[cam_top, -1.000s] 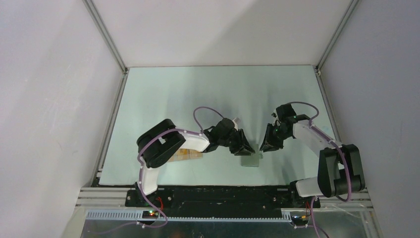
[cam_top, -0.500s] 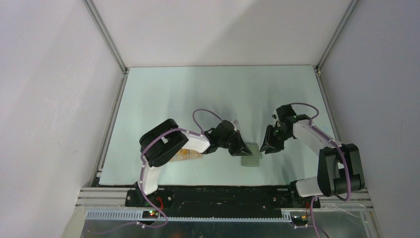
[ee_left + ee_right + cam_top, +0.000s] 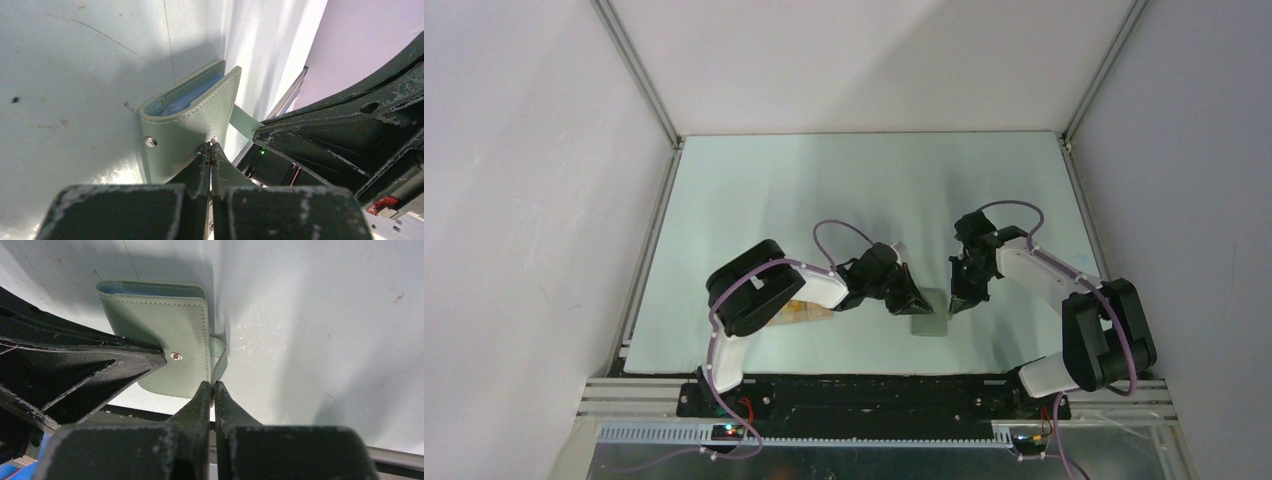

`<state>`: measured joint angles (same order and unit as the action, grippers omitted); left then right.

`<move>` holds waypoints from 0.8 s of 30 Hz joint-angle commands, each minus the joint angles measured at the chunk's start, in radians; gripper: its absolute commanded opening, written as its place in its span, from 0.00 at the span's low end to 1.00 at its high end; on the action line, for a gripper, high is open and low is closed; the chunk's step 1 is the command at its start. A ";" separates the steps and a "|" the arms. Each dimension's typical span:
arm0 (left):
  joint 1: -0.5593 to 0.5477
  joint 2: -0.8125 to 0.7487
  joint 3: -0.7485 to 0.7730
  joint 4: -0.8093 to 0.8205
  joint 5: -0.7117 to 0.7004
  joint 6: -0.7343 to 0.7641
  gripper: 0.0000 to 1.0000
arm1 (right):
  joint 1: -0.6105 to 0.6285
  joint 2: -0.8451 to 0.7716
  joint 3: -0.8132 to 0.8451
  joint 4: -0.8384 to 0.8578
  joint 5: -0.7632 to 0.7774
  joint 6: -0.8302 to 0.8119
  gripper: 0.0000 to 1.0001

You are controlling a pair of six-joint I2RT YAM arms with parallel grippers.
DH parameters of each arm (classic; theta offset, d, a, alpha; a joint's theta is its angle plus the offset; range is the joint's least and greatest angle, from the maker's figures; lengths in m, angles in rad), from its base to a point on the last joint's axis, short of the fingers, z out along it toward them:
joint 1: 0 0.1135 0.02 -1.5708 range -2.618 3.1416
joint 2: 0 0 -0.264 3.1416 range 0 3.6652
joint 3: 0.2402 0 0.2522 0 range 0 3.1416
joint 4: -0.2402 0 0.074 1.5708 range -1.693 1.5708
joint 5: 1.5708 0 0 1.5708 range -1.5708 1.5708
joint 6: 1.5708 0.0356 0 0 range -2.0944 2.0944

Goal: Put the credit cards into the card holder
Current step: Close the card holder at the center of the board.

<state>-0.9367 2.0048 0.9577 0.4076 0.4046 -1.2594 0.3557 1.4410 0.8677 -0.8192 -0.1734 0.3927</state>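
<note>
The card holder (image 3: 930, 324) is a grey-green wallet lying near the front middle of the mat. In the left wrist view the card holder (image 3: 185, 130) gapes a little and shows its blue inside. My left gripper (image 3: 211, 146) is shut, with its tips against the cover by the snap stud; from above the left gripper (image 3: 916, 303) sits at the wallet's left. My right gripper (image 3: 213, 385) is shut on the snap tab (image 3: 218, 351) at the wallet's (image 3: 165, 330) right edge; from above the right gripper (image 3: 955, 305) is close by. The credit cards (image 3: 807, 312) lie orange-tan, partly hidden under my left arm.
The mat's front edge (image 3: 824, 370) and the black base rail run just in front of the wallet. Grey walls and aluminium frame posts (image 3: 639, 80) close in the left, right and back sides.
My right gripper has turned a little and closed at the wallet's right edge, onto the tab. My left gripper has shifted only slightly and stays at the cover.
</note>
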 commanded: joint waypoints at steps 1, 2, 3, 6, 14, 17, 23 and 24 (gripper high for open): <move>-0.007 0.018 0.019 -0.014 -0.011 0.008 0.00 | 0.011 -0.001 0.043 -0.017 0.028 0.013 0.00; -0.007 0.018 0.019 -0.018 -0.013 0.010 0.00 | 0.012 -0.002 0.043 -0.012 0.019 0.013 0.00; -0.007 0.017 0.020 -0.025 -0.015 0.012 0.00 | 0.012 -0.001 0.043 -0.008 -0.004 0.016 0.00; -0.008 0.012 0.029 -0.051 -0.026 0.020 0.00 | 0.012 0.010 0.043 0.023 -0.059 0.026 0.00; -0.007 -0.007 0.069 -0.186 -0.060 0.065 0.00 | 0.033 0.107 0.071 0.093 -0.128 0.056 0.00; -0.008 -0.023 0.077 -0.212 -0.057 0.081 0.00 | 0.044 0.156 0.071 0.107 -0.110 0.065 0.00; 0.001 -0.112 0.111 -0.366 -0.060 0.172 0.06 | 0.058 0.195 0.070 0.122 -0.080 0.077 0.00; 0.003 -0.125 0.130 -0.414 -0.073 0.207 0.09 | 0.061 0.196 0.069 0.124 -0.081 0.078 0.01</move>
<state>-0.9394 1.9743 1.0313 0.1947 0.3878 -1.1763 0.3977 1.6070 0.9253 -0.7456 -0.2760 0.4500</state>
